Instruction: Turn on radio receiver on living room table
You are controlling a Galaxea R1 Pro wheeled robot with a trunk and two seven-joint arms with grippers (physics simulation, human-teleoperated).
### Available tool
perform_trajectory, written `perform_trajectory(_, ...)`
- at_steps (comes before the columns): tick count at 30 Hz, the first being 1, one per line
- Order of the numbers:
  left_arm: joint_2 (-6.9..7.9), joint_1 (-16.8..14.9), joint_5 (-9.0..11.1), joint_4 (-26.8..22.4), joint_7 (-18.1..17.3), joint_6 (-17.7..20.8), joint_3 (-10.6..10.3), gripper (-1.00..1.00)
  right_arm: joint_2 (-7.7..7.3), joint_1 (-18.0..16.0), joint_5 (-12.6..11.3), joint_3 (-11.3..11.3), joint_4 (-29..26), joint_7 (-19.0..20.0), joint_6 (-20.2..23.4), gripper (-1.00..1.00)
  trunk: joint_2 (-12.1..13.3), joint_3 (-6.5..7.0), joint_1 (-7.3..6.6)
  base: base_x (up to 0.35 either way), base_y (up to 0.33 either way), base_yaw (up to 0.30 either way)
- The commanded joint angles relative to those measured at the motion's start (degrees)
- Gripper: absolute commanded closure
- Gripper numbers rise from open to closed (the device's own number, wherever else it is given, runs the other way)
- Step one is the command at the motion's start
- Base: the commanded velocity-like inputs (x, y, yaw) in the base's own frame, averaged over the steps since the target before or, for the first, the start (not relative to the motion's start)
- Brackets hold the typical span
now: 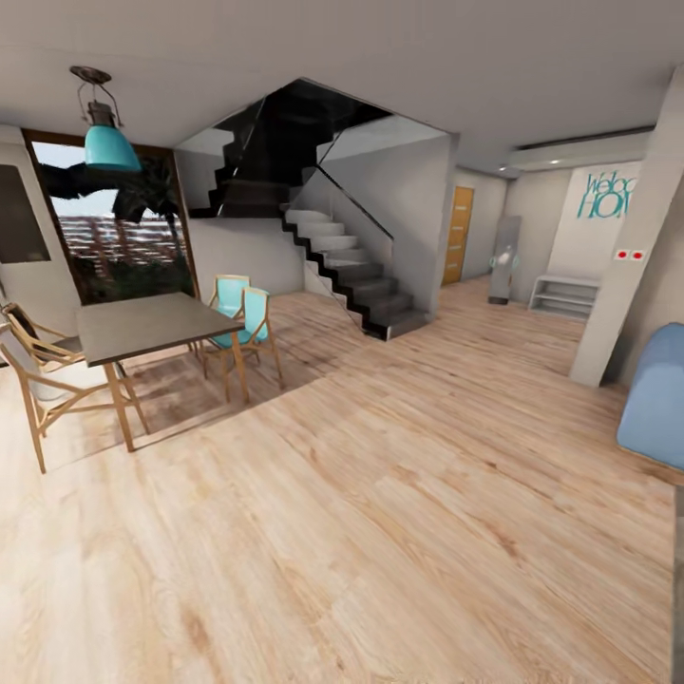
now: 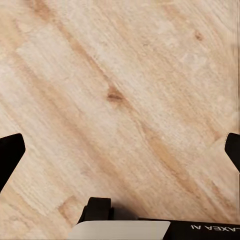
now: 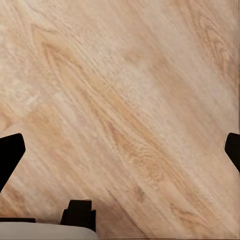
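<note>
Left: dining table (image 1: 142,326) and chairs (image 1: 242,323) standing on wood floor (image 1: 380,532). Centre: staircase (image 1: 347,271) rising. Right edge: blue sofa (image 1: 655,399) showing. Left gripper (image 2: 120,150) and right gripper (image 3: 120,150) hanging wide apart, holding nothing, over floor.

Light wood-grain floor (image 1: 380,532), teal chairs (image 1: 242,313)
</note>
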Motion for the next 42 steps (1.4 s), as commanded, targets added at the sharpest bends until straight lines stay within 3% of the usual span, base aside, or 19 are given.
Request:
perform_trajectory(1,0.0,0.0,-0.06,-0.01,0.0,0.0,0.0,-1.0,0.01,0.0,0.02,0.0,0.03,0.0,0.0,-1.0,0.0,0.0,0.0,0.0,0.0,-0.287)
perform_trajectory(42,-0.13,0.0,-0.37,-0.02,0.0,0.0,-0.19,-1.0,-0.03,0.0,0.19,-0.02,0.08,0.0,-0.09,-1.0,0.0,0.0,0.0,0.0,0.0,-0.28)
